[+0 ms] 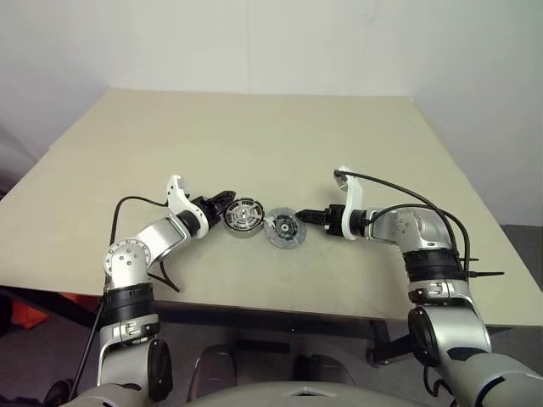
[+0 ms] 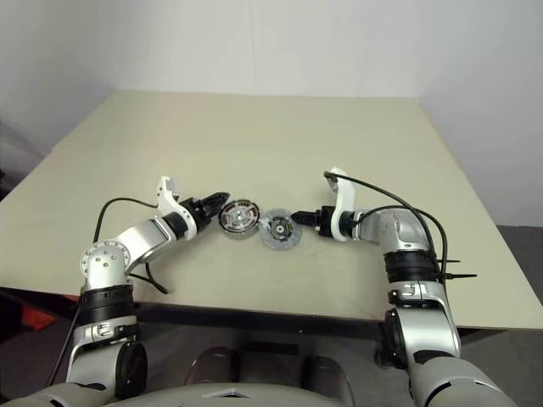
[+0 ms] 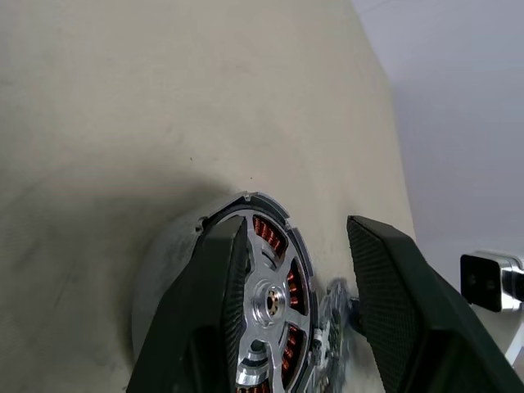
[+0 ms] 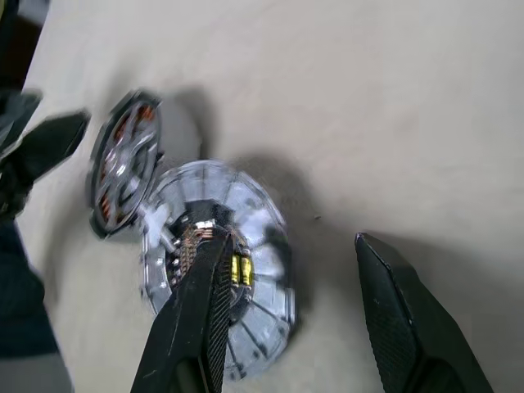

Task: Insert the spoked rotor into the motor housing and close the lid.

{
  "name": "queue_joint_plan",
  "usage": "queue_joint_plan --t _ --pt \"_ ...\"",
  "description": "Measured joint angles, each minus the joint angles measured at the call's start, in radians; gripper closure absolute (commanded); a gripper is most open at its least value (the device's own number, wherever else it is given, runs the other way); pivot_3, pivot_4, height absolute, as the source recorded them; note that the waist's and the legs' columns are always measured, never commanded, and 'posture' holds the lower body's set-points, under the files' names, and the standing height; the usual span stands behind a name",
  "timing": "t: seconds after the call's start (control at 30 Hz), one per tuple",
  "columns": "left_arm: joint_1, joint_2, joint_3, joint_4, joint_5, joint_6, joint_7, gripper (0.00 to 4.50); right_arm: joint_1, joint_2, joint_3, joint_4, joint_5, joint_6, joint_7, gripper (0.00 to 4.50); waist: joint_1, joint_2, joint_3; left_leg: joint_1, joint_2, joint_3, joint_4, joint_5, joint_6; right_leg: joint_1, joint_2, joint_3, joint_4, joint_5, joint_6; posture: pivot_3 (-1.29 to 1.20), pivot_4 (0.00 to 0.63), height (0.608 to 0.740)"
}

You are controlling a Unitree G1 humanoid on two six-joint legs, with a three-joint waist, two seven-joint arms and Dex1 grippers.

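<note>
A: Item one — the motor housing (image 1: pixel 243 215). Where is it sitting?

B: On the beige counter (image 1: pixel 254 144), near the front edge and a little to the robot's left of middle. The left wrist view is showing copper-coloured windings behind the silver spokes, so the spoked rotor (image 3: pixel 270 303) is already lying inside it, hub at the centre.

A: Item two — the lid (image 1: pixel 283 229)?

B: Lying flat on the counter just to the right of the housing, edges nearly touching. It is not sitting on the housing. In the right wrist view its grey ribbed face (image 4: pixel 246 246) is turned toward the camera, with dark and yellowish parts at its centre.

A: Left gripper (image 1: pixel 222 202) — condition?

B: Its jaws are standing partly apart at the housing's left side. In the left wrist view one finger (image 3: pixel 214 303) is lying across the housing's face and the other is standing clear on the lid side. Whether they are actually pressing on the housing, I cannot tell.

A: Right gripper (image 1: pixel 310 216)?

B: Pointing in from the right, tips at the lid's right edge. Its jaws are standing wide apart in the right wrist view — one finger (image 4: pixel 201 319) is overlapping the lid, the other is over bare counter. Nothing is being held between them.

A: Anything else to list?

B: Black cables running along both arms — nothing more on the counter.
</note>
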Motion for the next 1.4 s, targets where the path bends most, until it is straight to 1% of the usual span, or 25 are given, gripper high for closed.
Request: queue_joint_plan --t 0.1,0.23,0.37,0.43,0.53,0.63,0.97,1.2,1.4 --pt "0.005 0.000 0.000 0.000 0.000 0.000 0.000 2.45 -0.012 -0.009 -0.088 0.010 0.002 0.067 -0.071 1.84 0.000 0.000 0.000 0.001 0.000 0.000 0.001 0.000 -0.001 0.000 0.000 0.000 0.001 0.000 0.001 0.00 0.000 0.740" --pt "0.008 -0.004 -0.001 0.000 0.002 0.000 0.000 2.45 -0.006 -0.015 -0.197 -0.021 0.034 0.232 -0.125 1.84 0.001 0.000 0.000 0.002 0.000 0.000 0.001 0.001 -0.002 0.001 0.000 0.001 0.003 -0.001 0.001 0.00 0.000 0.740" --pt "0.008 -0.007 -0.001 0.000 0.007 0.000 -0.003 2.45 0.054 -0.020 -0.268 -0.110 0.066 0.359 -0.130 1.84 0.011 0.000 0.000 0.003 0.000 0.000 0.001 0.001 -0.002 0.001 0.000 0.001 0.003 -0.001 0.001 0.00 0.000 0.740" --pt "0.008 -0.008 -0.002 0.000 0.008 0.000 -0.007 2.45 0.077 -0.019 -0.284 -0.141 0.076 0.382 -0.134 1.84 0.016 0.000 0.000 0.004 0.000 0.000 0.000 0.001 -0.002 0.002 0.000 0.001 0.003 -0.001 0.001 0.00 0.000 0.740" --pt "0.008 -0.007 -0.001 0.001 0.013 0.000 -0.010 2.45 0.119 -0.018 -0.292 -0.181 0.115 0.388 -0.145 1.84 0.022 0.000 0.000 0.009 0.000 0.000 0.000 0.001 -0.002 0.005 0.000 0.001 0.002 -0.001 0.002 0.00 0.000 0.740" --pt "0.008 -0.003 0.000 0.001 0.014 0.001 -0.010 2.45 0.152 -0.016 -0.297 -0.203 0.157 0.388 -0.157 1.84 0.023 0.000 -0.001 0.009 0.000 0.000 0.000 0.001 -0.002 0.006 0.000 0.001 0.002 -0.001 0.002 0.00 0.000 0.740" --pt "0.004 0.009 0.002 0.004 0.015 0.008 -0.011 2.45 0.156 0.027 -0.317 -0.197 0.230 0.389 -0.235 1.84 0.016 -0.001 -0.002 0.011 0.001 -0.001 0.000 0.001 -0.002 0.006 0.001 0.001 0.002 -0.001 0.003 0.00 0.000 0.740" --pt "0.004 0.014 0.003 0.004 0.015 0.009 -0.010 2.45 0.155 0.095 -0.314 -0.159 0.305 0.398 -0.256 1.84 0.013 -0.001 -0.002 0.010 0.001 -0.001 -0.001 0.001 -0.003 0.004 0.001 0.000 0.002 -0.001 0.003 0.00 0.000 0.740" --pt "0.004 0.022 0.009 0.004 0.015 0.009 -0.008 2.45 0.129 0.151 -0.308 -0.126 0.309 0.410 -0.278 1.84 0.013 0.000 -0.002 0.010 0.001 -0.001 -0.001 0.001 -0.003 0.004 0.001 0.000 0.002 -0.001 0.003 0.00 0.000 0.740"
